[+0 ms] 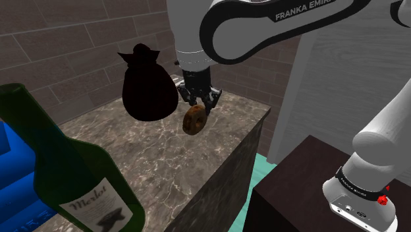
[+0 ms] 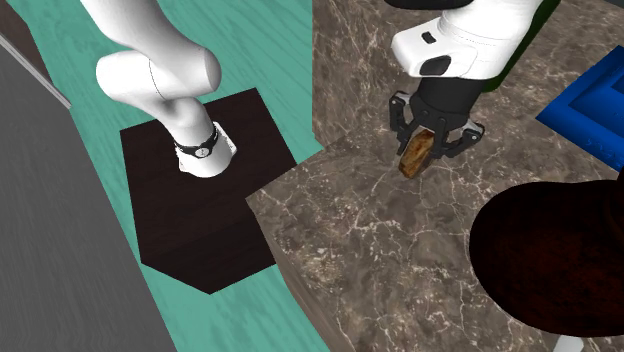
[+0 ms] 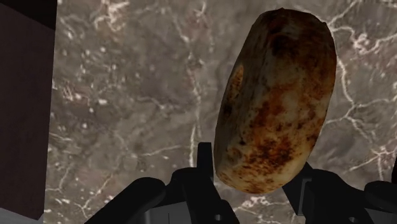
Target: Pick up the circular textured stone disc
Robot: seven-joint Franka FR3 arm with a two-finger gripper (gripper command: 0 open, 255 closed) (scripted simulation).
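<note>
A brown, rough, ring-like stone disc point(image 1: 193, 120) hangs on edge above the marble counter point(image 1: 151, 165), clasped between the black fingers of my gripper point(image 1: 199, 105). The second exterior view looks down on the same disc point(image 2: 416, 151) under the gripper point(image 2: 434, 140), clear of the counter point(image 2: 380, 250). Seen from the wrist, the mottled disc point(image 3: 277, 102) stands tall between the two fingers point(image 3: 203, 165), its lower edge clamped by them, with the veined marble point(image 3: 127, 108) behind.
A large black sack-shaped object point(image 1: 149, 84) stands just beside the gripper on the shoulder view's left. A green wine bottle point(image 1: 66, 178) and a blue box point(image 1: 16, 168) are in the near left foreground. The counter's edge drops to a teal floor point(image 2: 250, 40) and the dark stand point(image 2: 200, 200).
</note>
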